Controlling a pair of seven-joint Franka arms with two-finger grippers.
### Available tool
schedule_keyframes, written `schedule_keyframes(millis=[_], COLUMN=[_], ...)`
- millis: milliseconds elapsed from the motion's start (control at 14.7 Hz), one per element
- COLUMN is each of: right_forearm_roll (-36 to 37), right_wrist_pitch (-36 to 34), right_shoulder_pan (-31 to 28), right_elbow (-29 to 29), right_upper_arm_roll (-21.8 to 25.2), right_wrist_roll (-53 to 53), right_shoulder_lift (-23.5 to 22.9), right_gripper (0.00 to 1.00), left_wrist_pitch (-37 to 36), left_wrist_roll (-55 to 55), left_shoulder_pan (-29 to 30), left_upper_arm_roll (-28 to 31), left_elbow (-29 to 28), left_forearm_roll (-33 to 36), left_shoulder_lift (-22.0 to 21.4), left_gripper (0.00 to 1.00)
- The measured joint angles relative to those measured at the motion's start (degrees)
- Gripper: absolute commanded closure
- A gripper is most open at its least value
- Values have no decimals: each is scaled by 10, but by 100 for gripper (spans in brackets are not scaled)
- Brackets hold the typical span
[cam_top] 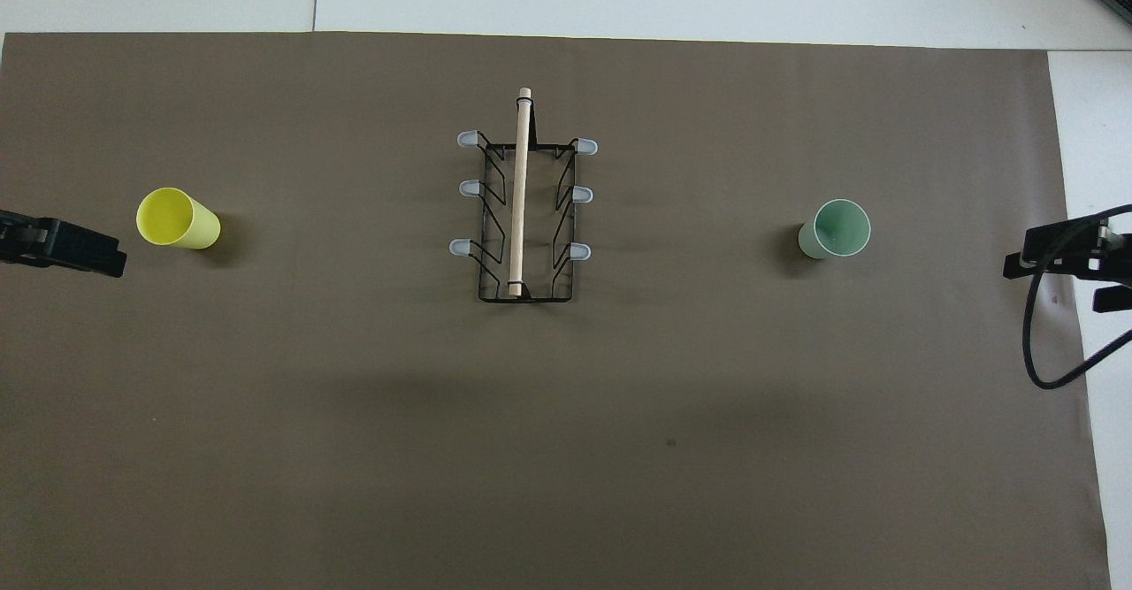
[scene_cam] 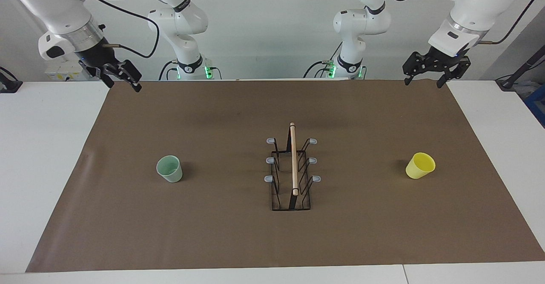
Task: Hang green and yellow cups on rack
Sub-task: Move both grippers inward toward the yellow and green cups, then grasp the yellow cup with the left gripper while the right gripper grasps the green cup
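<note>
Nothing hung yet. Green cup (scene_cam: 169, 169) is standing upright, mouth up, toward the right arm's end of the table (scene_cam: 55, 156); yellow cup (scene_cam: 420, 165) is standing mouth up toward the left arm's end. Rack (scene_cam: 292, 169) is sitting between them mid-table, well apart from both, all six prongs bare.

Right claw (scene_cam: 121, 77) is hanging in the air over the mat's edge by its base, fingers apart, holding nothing. Left claw (scene_cam: 427, 73) is doing the same at its own end, fingers spread, empty. Both arms moving.

Handling, my read: thin plastic tumblers, light, smooth, likely flexing under squeeze. The taper means a side grip could be slipping upward; pinching one wall at the rim, a finger inside, looks safer and suits tipping the cup over a prong.

Room: plenty of open mat around each cup. Rack looks light too, so a hard push onto a prong could be shifting or tipping it. The wooden rod (scene_cam: 293, 158) along the top is crowding approaches from above; come in from the side.
</note>
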State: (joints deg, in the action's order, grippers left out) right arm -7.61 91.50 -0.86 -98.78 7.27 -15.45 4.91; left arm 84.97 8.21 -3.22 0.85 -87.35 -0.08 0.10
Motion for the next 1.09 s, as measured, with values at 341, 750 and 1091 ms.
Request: schedule_keyframes(millis=[341,750,1091], right_forearm_roll=[-150,-371,-506], right_wrist_pitch=[82,109,93], right_shoulder_pan=[-53,-114,-142], right_elbow=[-57,-63,-64], right_upper_arm_roll=[2,3,3], right_wrist_roll=[-205,-320,-341], right_shoulder_lift=[-32,-140,-227], right_gripper=[0,0,0], left_wrist_pitch=[12,76,98], left_wrist_roll=[0,-7,-67], left_shoulder_pan=[-9,-17,-16], left_upper_arm_roll=[63,143,219], left_elbow=[119,209,218], left_forearm_roll=[-1,-60,-182], left_shoulder_lift=[131,267,318], left_gripper=[0,0,0])
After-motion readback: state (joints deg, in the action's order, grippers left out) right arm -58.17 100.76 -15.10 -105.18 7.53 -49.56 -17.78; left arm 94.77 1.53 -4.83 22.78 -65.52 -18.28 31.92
